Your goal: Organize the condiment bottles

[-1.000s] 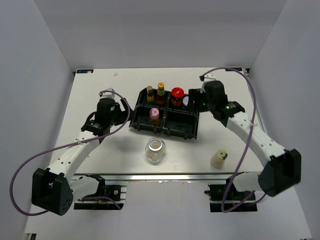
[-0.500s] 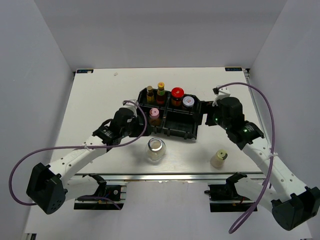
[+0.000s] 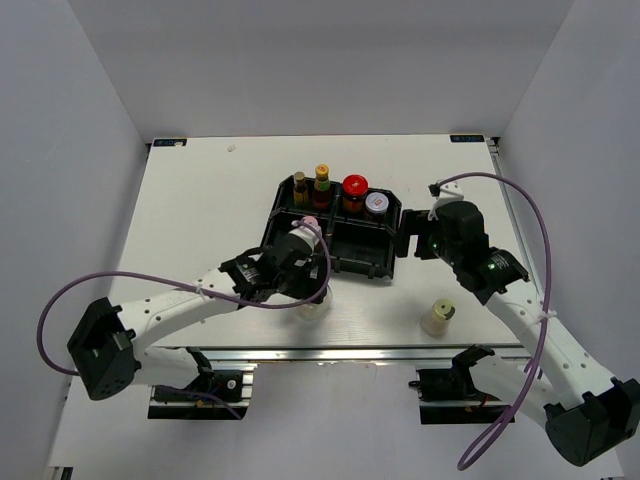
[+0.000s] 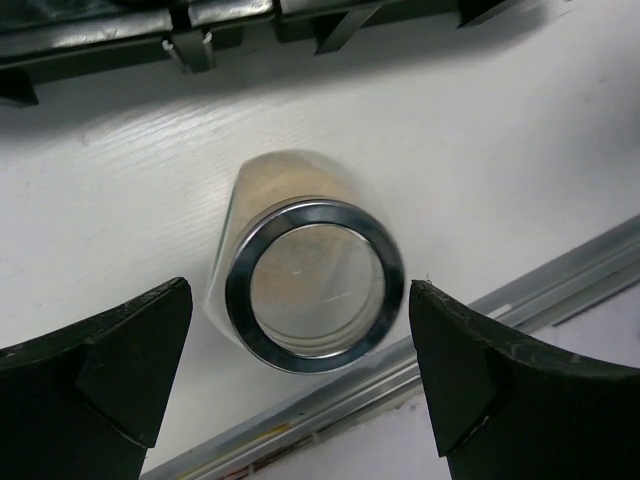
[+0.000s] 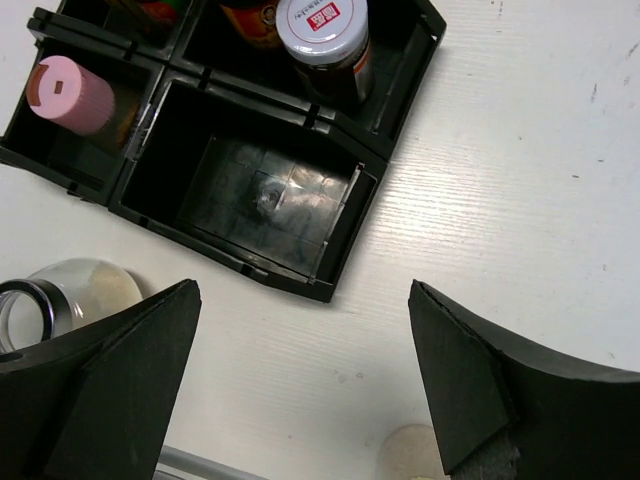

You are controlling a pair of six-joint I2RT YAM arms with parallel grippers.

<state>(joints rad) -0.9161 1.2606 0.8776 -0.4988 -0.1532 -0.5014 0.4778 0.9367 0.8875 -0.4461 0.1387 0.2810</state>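
The clear glass jar [image 4: 315, 283] stands on the table near the front edge, its metal-rimmed mouth up. My left gripper [image 4: 300, 300] is open and hovers right above it, a finger on each side, not touching. In the top view the left gripper [image 3: 305, 272] hides most of the jar [image 3: 314, 306]. The cream bottle [image 3: 437, 316] stands at the front right. My right gripper [image 3: 412, 238] is open and empty by the tray's right end. In the tray stand two slim dark bottles [image 3: 300, 188], the red-lidded jar [image 3: 354, 189], the silver-lidded jar [image 3: 375, 203] and the pink-capped bottle [image 5: 72, 92].
The black four-compartment tray [image 3: 355, 268] sits mid-table. Its front right compartment [image 5: 270, 205] holds nothing. A metal rail [image 4: 520, 300] runs along the table's front edge just below the jar. White walls close in both sides.
My left arm has swung right and toward the front edge, from left of the tray to over the glass jar. My right arm has drawn back from the tray's back right compartment.
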